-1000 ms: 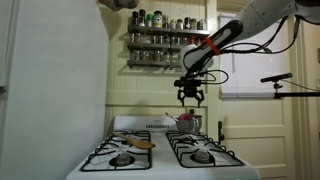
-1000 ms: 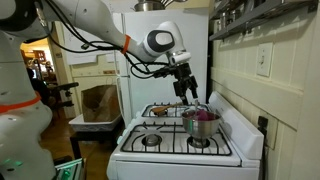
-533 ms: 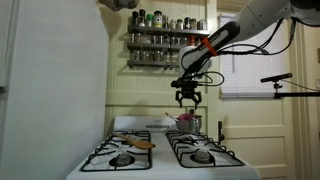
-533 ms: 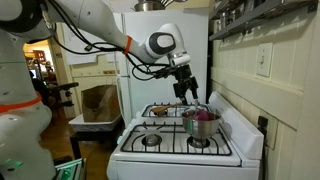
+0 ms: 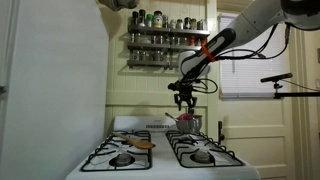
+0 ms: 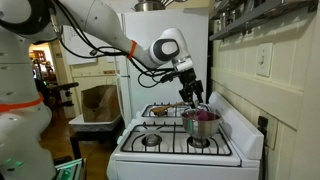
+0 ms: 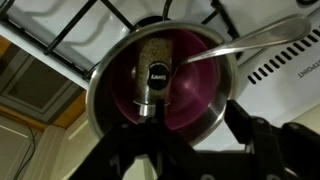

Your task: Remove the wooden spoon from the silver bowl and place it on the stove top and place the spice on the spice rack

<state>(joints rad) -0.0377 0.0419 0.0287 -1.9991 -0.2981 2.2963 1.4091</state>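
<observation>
End effector (image 5: pixel 184 100) spread, hovering over shiny round silver bowl (image 7: pixel 105 75) | dark-labelled spice jar (image 7: pixel 152 75) lying inside | light wooden spoon (image 5: pixel 142 144) on white stove top (image 5: pixel 160 152), lower left | risk: rim clipped on descent, jar rolls, bowl tips

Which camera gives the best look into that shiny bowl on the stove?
The wrist view: it looks straight down into the silver bowl, showing its purple inside. Both exterior views show the bowl small and from the side.
</observation>
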